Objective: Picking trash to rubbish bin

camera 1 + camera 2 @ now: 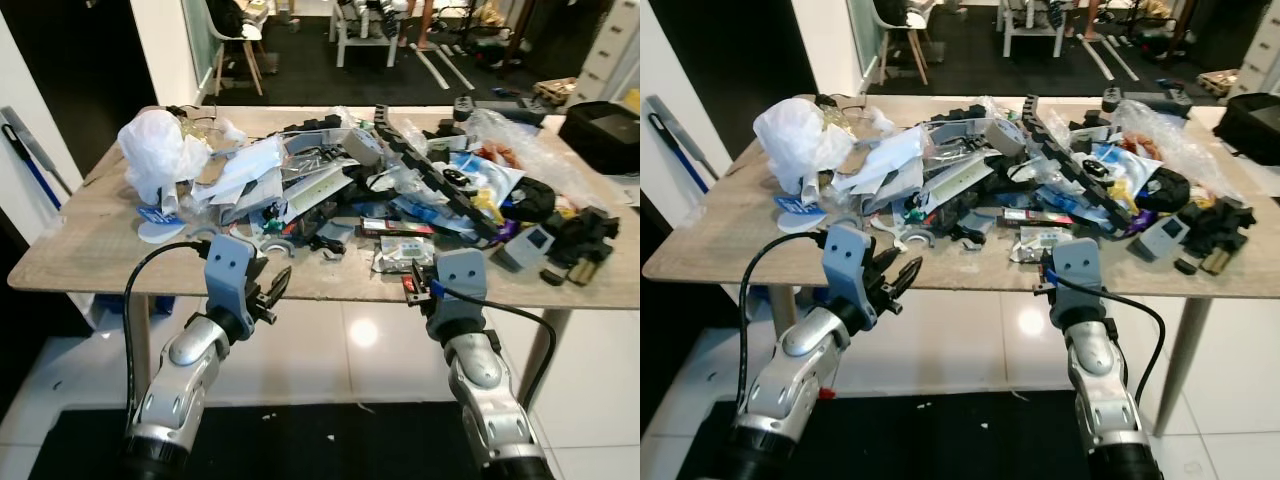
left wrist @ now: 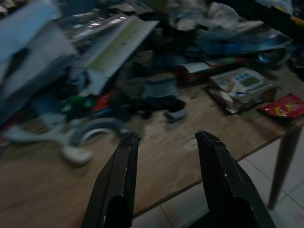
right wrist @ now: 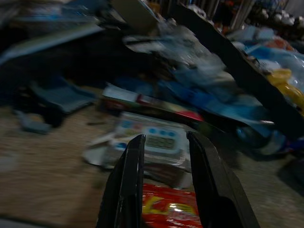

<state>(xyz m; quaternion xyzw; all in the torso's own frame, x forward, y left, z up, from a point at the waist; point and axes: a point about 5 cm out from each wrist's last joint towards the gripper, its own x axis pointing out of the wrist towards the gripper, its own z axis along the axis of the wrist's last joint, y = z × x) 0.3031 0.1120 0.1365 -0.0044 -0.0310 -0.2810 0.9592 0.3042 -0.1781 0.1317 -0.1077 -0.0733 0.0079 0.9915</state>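
A heap of trash covers the wooden table (image 1: 90, 245): paper, plastic wrap and black parts. A small red wrapper (image 3: 166, 207) lies at the table's front edge, with a silver foil packet (image 1: 402, 254) just behind it. My right gripper (image 3: 165, 138) is open at that edge, and nothing lies between its fingers (image 3: 127, 185). My left gripper (image 1: 272, 288) is open at the front edge further left, over bare wood, with nothing between its fingers (image 2: 118, 180). A white curved plastic piece (image 2: 90, 133) lies just beyond it.
A crumpled white plastic bag (image 1: 158, 148) sits at the table's left end. A black case (image 1: 603, 130) sits at the far right. Glossy white tiles (image 1: 350, 340) lie under the table, a mop (image 1: 30, 150) leans at the left, and a chair (image 1: 235, 40) stands behind.
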